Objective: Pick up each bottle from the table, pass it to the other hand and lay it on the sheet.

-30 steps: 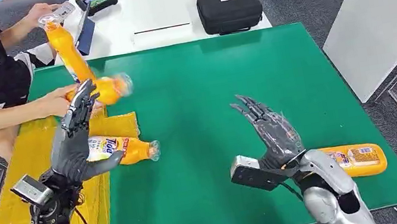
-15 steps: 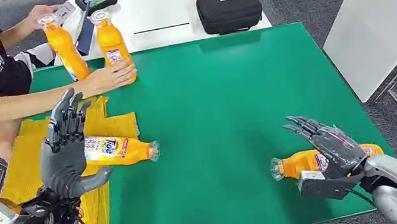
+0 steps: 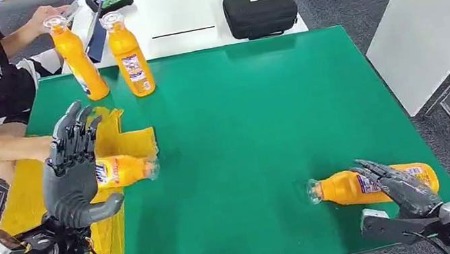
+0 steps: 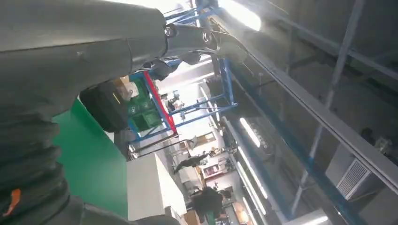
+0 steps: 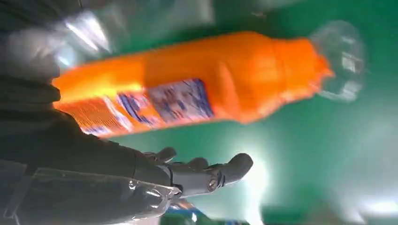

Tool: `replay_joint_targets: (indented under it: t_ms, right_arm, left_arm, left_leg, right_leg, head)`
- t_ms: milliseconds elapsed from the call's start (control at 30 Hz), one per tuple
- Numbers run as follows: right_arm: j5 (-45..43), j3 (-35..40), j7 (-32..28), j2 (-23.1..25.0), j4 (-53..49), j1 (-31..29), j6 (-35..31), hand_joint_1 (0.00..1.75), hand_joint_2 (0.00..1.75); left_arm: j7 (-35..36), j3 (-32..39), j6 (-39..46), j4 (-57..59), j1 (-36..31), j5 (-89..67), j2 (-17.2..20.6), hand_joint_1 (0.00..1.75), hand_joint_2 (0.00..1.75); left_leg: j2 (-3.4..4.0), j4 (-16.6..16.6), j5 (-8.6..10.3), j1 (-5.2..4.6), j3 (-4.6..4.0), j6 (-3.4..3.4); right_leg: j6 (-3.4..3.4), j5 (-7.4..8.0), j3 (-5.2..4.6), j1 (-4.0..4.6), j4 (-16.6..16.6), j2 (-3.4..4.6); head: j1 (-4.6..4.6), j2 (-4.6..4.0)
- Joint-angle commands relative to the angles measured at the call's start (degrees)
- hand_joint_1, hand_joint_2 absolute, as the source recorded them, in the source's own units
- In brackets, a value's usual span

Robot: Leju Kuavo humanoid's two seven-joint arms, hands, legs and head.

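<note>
The right hand point(image 3: 401, 189) has dropped low toward the near right corner of the green mat point(image 3: 253, 109) and now reaches over the lying bottle point(image 3: 354, 186) there. In the right wrist view its fingers point(image 5: 206, 176) are spread beside that bottle point(image 5: 197, 89) with a gap between them, so the hand is unclenched and grasps nothing; the blur makes it hard to be sure whether any fingertip brushes the label. Compared with a second ago, when this hand was raised mid-mat, it has come down for a pick.

The left hand point(image 3: 72, 171) stands upright at the mat's left edge, palm facing inward, fingers apart and empty. Behind it the delivered bottle point(image 3: 121, 170) lies where the yellow sheet point(image 3: 35, 191) meets the mat; the person is pulling it back over the sheet. At the far left corner, two standing bottles point(image 3: 128, 57) are now upright side by side, and the person's hand point(image 3: 51, 14) has moved from them to the delivered bottle.

So one bottle looks placed, the next pick is about to be closed on, and the left hand waits in a receiving pose for the handover.
</note>
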Motion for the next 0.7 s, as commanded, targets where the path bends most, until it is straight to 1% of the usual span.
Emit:
replay_joint_targets:
  t_ms: [33,67,100,167,200,233,367,433,467,500,533,567,600,633,700]
  right_arm:
    - [6.9,-5.9,4.0,3.6,8.6,-0.3,-1.8,0.00,1.75]
    - [7.2,-6.0,4.1,3.7,8.8,-0.5,-2.0,0.00,1.75]
    - [8.5,-6.2,4.0,4.3,9.9,-1.3,-2.6,0.00,1.75]
    - [9.0,-6.1,4.0,4.7,10.8,-2.3,-2.7,0.00,1.75]
    - [9.0,-6.1,4.0,4.7,10.8,-2.3,-2.7,0.00,1.75]
    - [9.5,-6.0,4.1,4.8,10.9,-2.5,-2.8,0.00,1.75]
    - [12.8,-5.8,5.2,5.7,12.7,-4.3,-4.2,0.00,1.75]
    - [15.1,-6.0,6.6,7.3,13.3,-5.0,-6.7,0.00,1.75]
    - [15.1,-6.0,6.6,7.3,13.3,-5.0,-6.7,0.00,1.75]
    - [16.7,-6.0,7.5,8.2,13.7,-5.7,-8.1,0.00,1.75]
    - [17.4,-5.9,7.7,8.5,14.2,-6.4,-8.4,0.00,1.75]
    - [17.6,-5.9,7.7,8.6,14.7,-6.8,-8.5,0.00,1.75]
    - [17.6,-5.9,7.7,8.7,14.7,-7.0,-8.5,0.00,1.75]
    - [17.6,-5.9,7.7,8.7,14.7,-7.0,-8.5,0.00,1.75]
    - [18.2,-5.8,7.7,8.8,15.2,-7.3,-9.0,0.00,1.75]
  left_arm:
    - [0.2,-2.0,1.2,3.1,-0.9,-1.4,-1.0,0.00,1.75]
    - [0.2,-1.9,1.2,3.3,-0.8,-1.3,-1.0,0.00,1.75]
    - [0.2,-1.7,1.2,3.5,-0.7,-1.3,-1.0,0.00,1.75]
    - [0.2,-1.7,1.2,3.5,-0.6,-1.2,-1.0,0.00,1.75]
    - [0.2,-1.7,1.2,3.5,-0.6,-1.2,-1.0,0.00,1.75]
    - [0.2,-1.7,1.2,3.7,-0.6,-1.2,-1.0,0.00,1.75]
    - [0.2,-1.6,1.1,5.1,-0.7,-1.4,-1.5,0.00,1.75]
    - [0.2,-1.6,1.4,5.9,-0.4,-1.9,-2.0,0.00,1.75]
    - [0.2,-1.6,1.4,5.9,-0.4,-1.9,-2.0,0.00,1.75]
    - [0.2,-1.6,1.6,6.3,-0.3,-2.3,-2.3,0.00,1.75]
    - [0.2,-1.5,1.4,6.6,-0.4,-2.2,-2.4,0.00,1.75]
    - [0.2,-1.4,1.4,6.6,-0.4,-2.3,-2.5,0.00,1.75]
    - [0.2,-1.4,1.4,6.6,-0.5,-2.3,-2.5,0.00,1.75]
    - [0.2,-1.4,1.4,6.6,-0.5,-2.3,-2.5,0.00,1.75]
    - [0.2,-1.3,1.3,7.1,-0.5,-2.3,-2.5,0.00,1.75]
  left_leg:
    - [-0.04,-0.1,-0.12,0.08,0.40,-0.14]
    - [-0.01,-0.1,-0.05,0.05,0.23,-0.09]
    - [0.02,-0.1,-0.11,0.08,0.39,-0.14]
    - [0.06,-0.1,-0.13,0.08,0.44,-0.14]
    - [0.03,-0.1,-0.06,0.06,0.25,-0.09]
    - [0.07,-0.1,-0.06,0.06,0.23,-0.09]
    - [0.11,-0.1,-0.15,0.09,0.50,-0.16]
    - [0.07,-0.1,-0.05,0.07,0.26,-0.08]
    - [0.11,-0.1,-0.11,0.08,0.43,-0.12]
    - [0.13,-0.1,-0.14,0.09,0.54,-0.16]
    - [0.09,-0.1,-0.06,0.06,0.27,-0.08]
    - [0.12,-0.1,-0.11,0.09,0.43,-0.13]
    - [0.11,-0.1,-0.09,0.06,0.35,-0.11]
    - [0.16,-0.1,-0.14,0.07,0.47,-0.15]
    - [0.11,-0.1,-0.07,0.06,0.26,-0.09]
  right_leg:
    - [-0.11,-0.11,0.48,0.08,-0.2,0.01]
    - [-0.07,-0.04,0.28,0.05,-0.1,0.01]
    - [-0.10,-0.08,0.44,0.07,-0.2,0.06]
    - [-0.11,-0.08,0.49,0.08,-0.2,0.10]
    - [-0.07,-0.03,0.29,0.06,-0.1,0.05]
    - [-0.07,-0.02,0.25,0.07,-0.1,0.09]
    - [-0.12,-0.09,0.55,0.09,-0.2,0.16]
    - [-0.06,-0.01,0.30,0.07,-0.2,0.09]
    - [-0.09,-0.05,0.47,0.08,-0.2,0.15]
    - [-0.12,-0.07,0.57,0.08,-0.2,0.18]
    - [-0.06,-0.01,0.29,0.06,-0.2,0.11]
    - [-0.10,-0.05,0.47,0.08,-0.2,0.16]
    - [-0.08,-0.04,0.38,0.06,-0.2,0.15]
    - [-0.11,-0.06,0.49,0.07,-0.2,0.21]
    - [-0.07,-0.02,0.28,0.06,-0.1,0.12]
  head:
    - [0.00,0.00]
    - [-0.02,0.00]
    - [0.00,0.00]
    - [0.00,0.00]
    - [0.00,0.00]
    - [0.00,0.00]
    - [-0.02,0.00]
    - [0.00,0.00]
    - [0.00,0.00]
    - [-0.02,0.00]
    - [0.00,0.00]
    - [0.00,0.00]
    - [0.00,0.00]
    - [0.00,0.00]
    - [-0.02,0.00]
